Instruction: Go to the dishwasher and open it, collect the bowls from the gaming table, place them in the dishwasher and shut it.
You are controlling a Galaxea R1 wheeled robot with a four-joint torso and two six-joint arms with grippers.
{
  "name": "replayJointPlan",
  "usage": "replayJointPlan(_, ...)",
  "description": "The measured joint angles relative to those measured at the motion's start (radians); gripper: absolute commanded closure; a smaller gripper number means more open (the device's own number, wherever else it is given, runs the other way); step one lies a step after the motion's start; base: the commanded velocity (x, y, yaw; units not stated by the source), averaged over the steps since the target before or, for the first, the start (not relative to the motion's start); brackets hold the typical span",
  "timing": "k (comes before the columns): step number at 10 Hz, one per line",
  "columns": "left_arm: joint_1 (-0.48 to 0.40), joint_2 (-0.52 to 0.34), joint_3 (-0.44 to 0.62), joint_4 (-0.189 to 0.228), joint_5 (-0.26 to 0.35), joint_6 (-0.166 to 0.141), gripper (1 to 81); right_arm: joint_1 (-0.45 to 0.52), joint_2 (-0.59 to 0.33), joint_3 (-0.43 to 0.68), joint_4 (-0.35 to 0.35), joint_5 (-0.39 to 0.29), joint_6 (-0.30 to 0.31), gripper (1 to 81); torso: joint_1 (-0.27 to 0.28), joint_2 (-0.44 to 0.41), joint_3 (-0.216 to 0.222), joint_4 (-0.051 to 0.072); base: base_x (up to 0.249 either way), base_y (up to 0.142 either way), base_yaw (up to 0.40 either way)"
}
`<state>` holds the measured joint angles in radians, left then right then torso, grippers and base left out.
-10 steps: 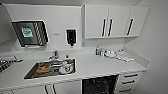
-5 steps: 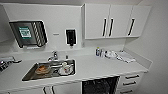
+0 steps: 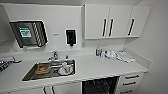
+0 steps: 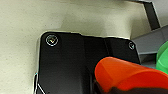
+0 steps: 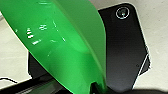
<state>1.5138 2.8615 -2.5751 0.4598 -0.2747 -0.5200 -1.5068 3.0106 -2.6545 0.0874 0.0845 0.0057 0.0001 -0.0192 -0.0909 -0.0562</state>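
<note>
Right wrist view: green bowl [image 5: 62, 47] tilted steeply on edge, apparently pinched by the right pincer at its rim.

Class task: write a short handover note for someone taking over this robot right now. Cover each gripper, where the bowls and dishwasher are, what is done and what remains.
Left gripper: an orange bowl sits close at the wrist, looks carried; fingers unclear.
Right gripper: a green bowl likewise.
Dishwasher: under the counter right of the sink, dark inside showing, so apparently open.
Done: dishwasher opened, bowls apparently collected, robot faces the counter.
Left: load both bowls, close the dishwasher.
</note>
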Motion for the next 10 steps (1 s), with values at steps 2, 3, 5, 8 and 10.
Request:
replayJointPlan(2, 0.000, -0.051, 0.073, 0.000, -0.015, 0.000, 81.1, 0.003, -0.050, 0.092, 0.001, 0.001, 0.001, 81.1, 0.000, 0.000, 0.000, 0.000, 0.000, 0.000, 0.000)
replayJointPlan(3, 0.000, -0.081, 0.119, 0.000, -0.017, 0.000, 81.1, 0.006, -0.084, 0.154, 0.001, 0.002, 0.001, 81.1, 0.000, 0.000, 0.000, 0.000, 0.000, 0.000, 0.000)
replayJointPlan(5, 0.000, -0.148, 0.216, 0.000, -0.028, 0.000, 81.1, 0.008, -0.146, 0.238, 0.003, 0.000, 0.001, 81.1, 0.000, 0.000, 0.000, 0.000, 0.000, 0.000, 0.000)
replayJointPlan(8, -0.015, -0.270, 0.351, 0.000, -0.039, -0.001, 81.1, 0.014, -0.159, 0.247, 0.004, -0.006, 0.002, 81.1, 0.000, 0.000, 0.000, 0.000, 0.000, 0.000, 0.000)
replayJointPlan(10, -0.058, -0.353, 0.472, -0.001, -0.040, -0.001, 81.1, 0.017, -0.156, 0.249, 0.004, -0.005, 0.002, 81.1, 0.000, 0.000, -0.008, 0.000, 0.000, 0.000, 0.000)
